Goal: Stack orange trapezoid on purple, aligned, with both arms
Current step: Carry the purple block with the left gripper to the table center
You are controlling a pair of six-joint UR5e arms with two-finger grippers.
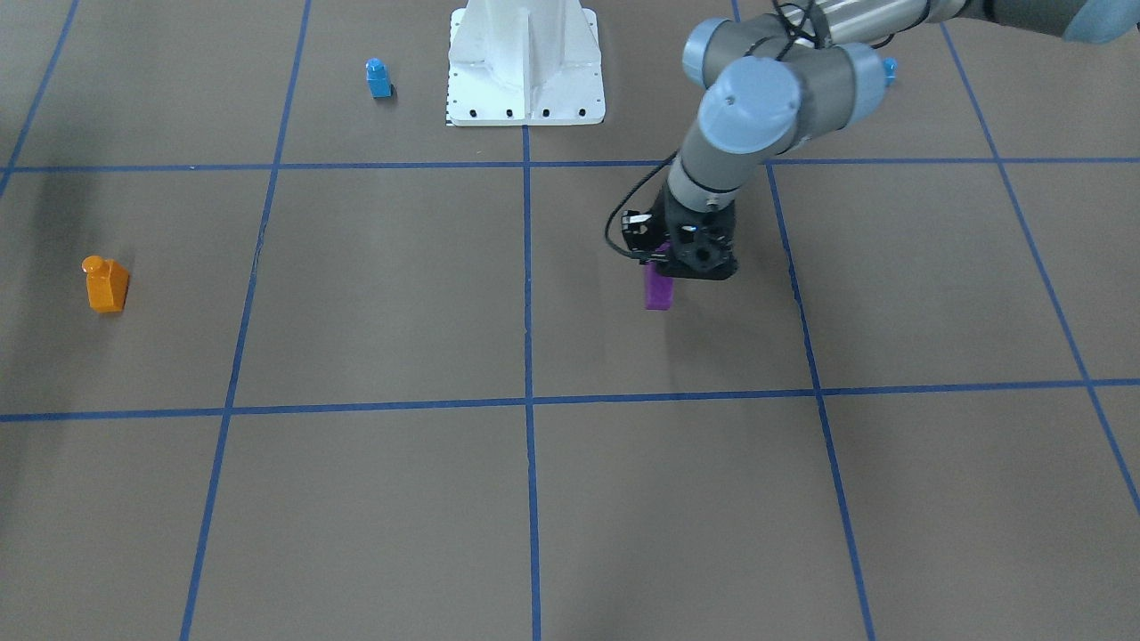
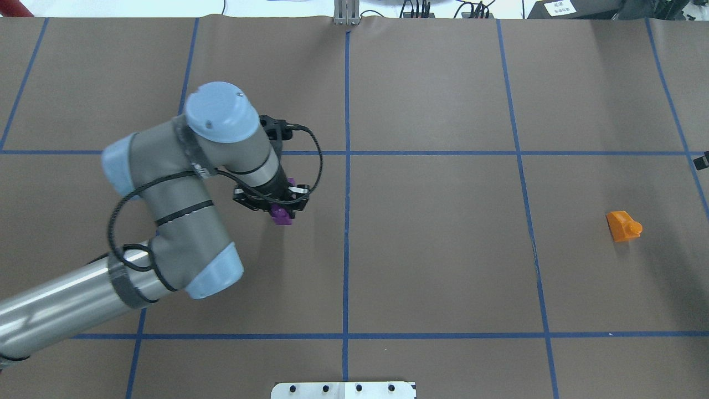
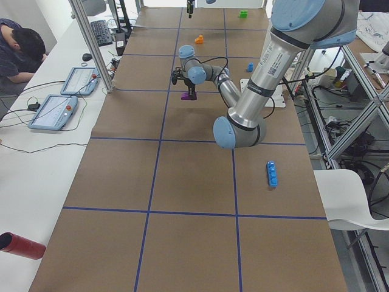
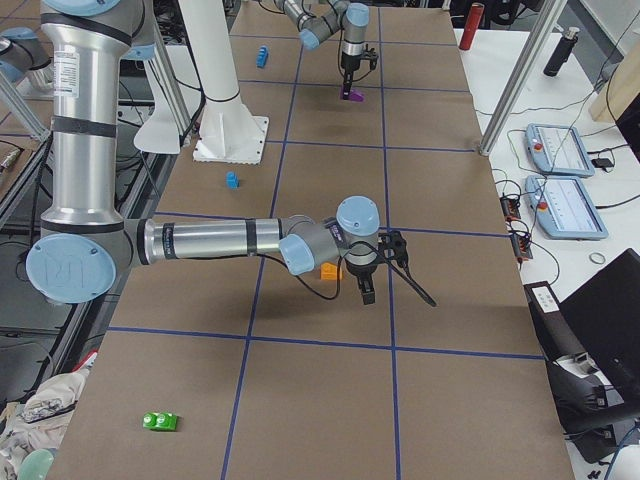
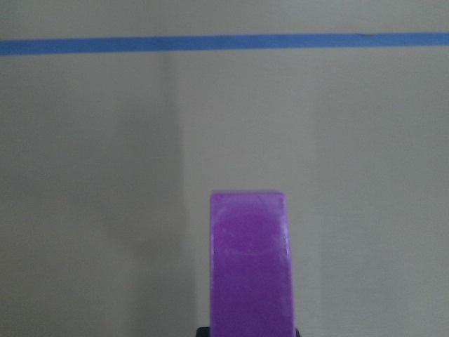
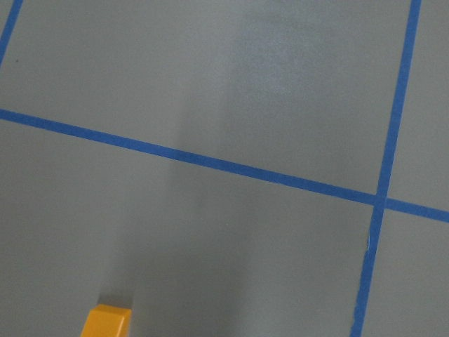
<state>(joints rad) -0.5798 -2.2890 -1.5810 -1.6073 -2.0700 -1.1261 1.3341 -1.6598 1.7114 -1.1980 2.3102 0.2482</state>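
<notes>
Table carries orange trapezoid; blue block.

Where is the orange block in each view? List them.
Front-facing: orange block at far left.
Overhead: mid-right.
Exterior left: far end, near top.
Exterior right: centre of picture.
Left wrist: not in it.
Right wrist: bottom edge, left.
Shared landmark: purple block, absent only from right wrist.

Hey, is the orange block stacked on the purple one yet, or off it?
Off. The orange trapezoid sits alone on the table, far from the purple beneath the left gripper.
</notes>
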